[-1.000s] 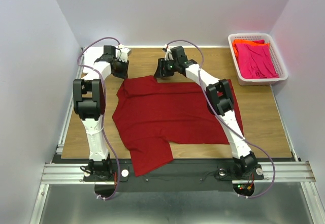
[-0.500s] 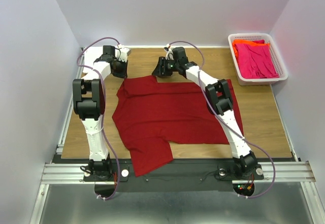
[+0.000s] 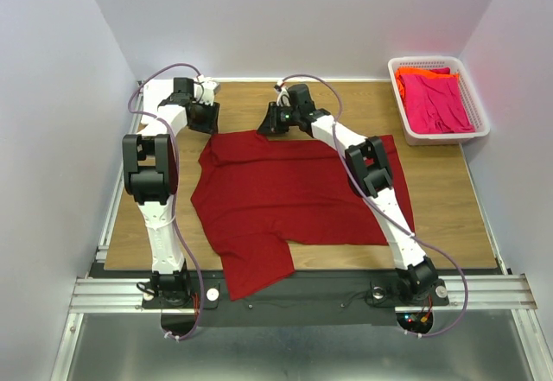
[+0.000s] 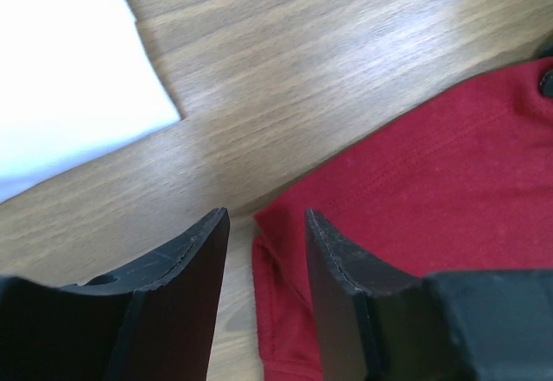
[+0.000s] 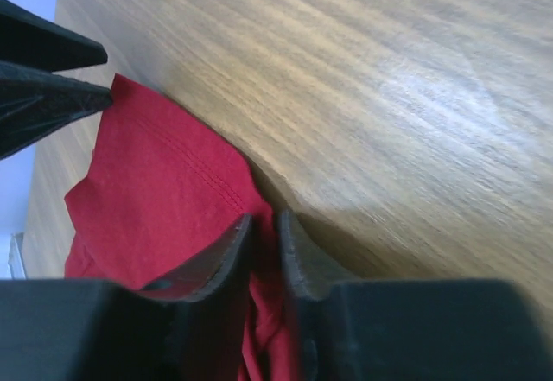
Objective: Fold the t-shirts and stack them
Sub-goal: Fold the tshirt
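Observation:
A large dark red t-shirt (image 3: 285,191) lies spread on the wooden table (image 3: 449,200), with one sleeve hanging over the near edge. My left gripper (image 3: 207,122) is at the shirt's far left corner. In the left wrist view it (image 4: 266,217) is open, with the folded red hem (image 4: 285,303) lying between its fingers. My right gripper (image 3: 269,124) is at the shirt's far edge. In the right wrist view it (image 5: 263,219) is shut on the red cloth (image 5: 155,182). Pink (image 3: 436,100) and orange (image 3: 415,74) t-shirts lie in the basket. A folded white shirt lies at the table's back left corner.
A white lattice basket (image 3: 396,87) stands at the table's back right corner. White walls close in on the left, back and right. The white shirt (image 4: 69,70) fills the upper left of the left wrist view. The left gripper's dark fingers (image 5: 52,87) show in the right wrist view.
My right gripper has shifted slightly left along the shirt's far edge. The left arm has barely moved, and the shirt lies as before.

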Action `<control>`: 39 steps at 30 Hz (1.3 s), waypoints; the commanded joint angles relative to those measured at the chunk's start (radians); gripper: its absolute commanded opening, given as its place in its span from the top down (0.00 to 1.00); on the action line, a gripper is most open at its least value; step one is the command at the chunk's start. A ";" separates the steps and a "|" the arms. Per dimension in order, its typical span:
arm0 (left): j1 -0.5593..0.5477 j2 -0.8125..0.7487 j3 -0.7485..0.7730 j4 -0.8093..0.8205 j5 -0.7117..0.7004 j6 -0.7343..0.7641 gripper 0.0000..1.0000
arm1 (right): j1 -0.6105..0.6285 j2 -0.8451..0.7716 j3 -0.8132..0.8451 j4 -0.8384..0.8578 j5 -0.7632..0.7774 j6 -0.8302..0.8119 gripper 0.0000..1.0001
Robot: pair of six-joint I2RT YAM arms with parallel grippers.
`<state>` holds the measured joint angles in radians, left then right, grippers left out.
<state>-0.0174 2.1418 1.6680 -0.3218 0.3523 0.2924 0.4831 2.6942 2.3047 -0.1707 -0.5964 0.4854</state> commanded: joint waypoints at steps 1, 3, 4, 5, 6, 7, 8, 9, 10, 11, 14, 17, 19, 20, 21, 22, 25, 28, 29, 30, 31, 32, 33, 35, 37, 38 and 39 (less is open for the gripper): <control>0.010 -0.046 -0.013 0.010 -0.013 -0.001 0.48 | 0.011 0.009 0.021 0.048 -0.031 -0.002 0.81; 0.010 -0.043 -0.013 0.009 -0.007 0.005 0.50 | 0.012 0.006 0.022 0.050 -0.034 -0.008 0.85; 0.010 -0.043 -0.013 0.006 -0.001 0.005 0.50 | 0.012 0.003 0.022 0.050 -0.036 -0.010 0.89; 0.010 -0.039 -0.010 0.006 0.002 0.005 0.52 | 0.011 0.000 0.021 0.050 -0.037 -0.016 0.90; 0.010 -0.039 -0.008 0.004 0.017 0.005 0.54 | 0.012 -0.001 0.019 0.051 -0.037 -0.018 0.92; 0.010 -0.036 -0.008 0.004 0.022 0.005 0.55 | 0.011 -0.004 0.018 0.051 -0.037 -0.019 0.93; 0.010 -0.033 -0.005 0.001 0.025 0.002 0.58 | 0.011 -0.005 0.016 0.051 -0.039 -0.027 0.94; 0.010 -0.031 -0.004 0.003 0.027 0.002 0.60 | 0.011 -0.011 0.013 0.051 -0.037 -0.028 0.96; 0.010 -0.030 -0.004 0.003 0.027 0.001 0.60 | 0.011 -0.014 0.012 0.050 -0.036 -0.030 0.96; 0.010 -0.025 -0.002 0.001 0.027 0.002 0.62 | 0.012 -0.016 0.012 0.051 -0.034 -0.033 0.96; 0.010 -0.019 0.006 -0.002 0.034 0.004 0.63 | 0.011 -0.020 0.013 0.053 -0.037 -0.033 0.97; 0.010 -0.011 0.012 -0.003 0.033 0.005 0.63 | 0.012 -0.025 0.009 0.053 -0.042 -0.041 0.98; 0.010 -0.008 0.013 -0.005 0.034 0.005 0.64 | 0.011 -0.027 0.009 0.053 -0.042 -0.041 0.99; 0.010 -0.005 0.016 -0.010 0.034 0.005 0.65 | 0.011 -0.027 0.007 0.053 -0.043 -0.044 0.99; 0.010 0.000 0.019 -0.011 0.036 0.005 0.65 | 0.011 -0.028 0.004 0.054 -0.045 -0.042 0.99; 0.010 0.003 0.021 -0.010 0.036 0.005 0.66 | 0.011 -0.031 0.001 0.054 -0.046 -0.045 0.99; 0.010 0.009 0.027 -0.017 0.034 0.005 0.66 | 0.011 -0.036 -0.004 0.054 -0.045 -0.050 0.99; 0.010 0.018 0.039 -0.020 0.040 0.002 0.66 | 0.011 -0.040 -0.005 0.054 -0.046 -0.054 0.99; 0.010 0.021 0.044 -0.023 0.040 0.002 0.68 | 0.011 -0.040 -0.005 0.054 -0.049 -0.054 0.99; 0.010 0.020 0.044 -0.022 0.043 0.004 0.71 | 0.011 -0.042 -0.004 0.053 -0.049 -0.056 1.00; 0.010 0.018 0.044 -0.022 0.043 0.004 0.73 | 0.012 -0.046 -0.007 0.054 -0.051 -0.056 0.99; 0.010 0.013 0.044 -0.022 0.047 0.005 0.81 | 0.011 -0.048 -0.010 0.053 -0.055 -0.057 0.99; 0.010 0.010 0.044 -0.020 0.047 0.005 0.83 | 0.011 -0.050 -0.013 0.053 -0.056 -0.057 1.00; 0.010 -0.008 0.038 -0.019 0.054 0.010 0.96 | 0.011 -0.063 -0.019 0.053 -0.062 -0.062 1.00; 0.010 -0.029 0.029 -0.013 0.065 0.010 1.00 | 0.011 -0.085 -0.025 0.053 -0.071 -0.064 0.99; 0.010 -0.039 0.013 -0.004 0.068 0.014 1.00 | 0.011 -0.097 -0.031 0.053 -0.074 -0.071 0.99; 0.010 -0.071 0.006 0.000 0.073 0.017 1.00 | 0.011 -0.109 -0.043 0.053 -0.083 -0.076 0.99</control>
<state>-0.0109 2.1715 1.6703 -0.3363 0.3901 0.2974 0.4862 2.6976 2.2883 -0.1642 -0.6384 0.4400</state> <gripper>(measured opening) 0.021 0.054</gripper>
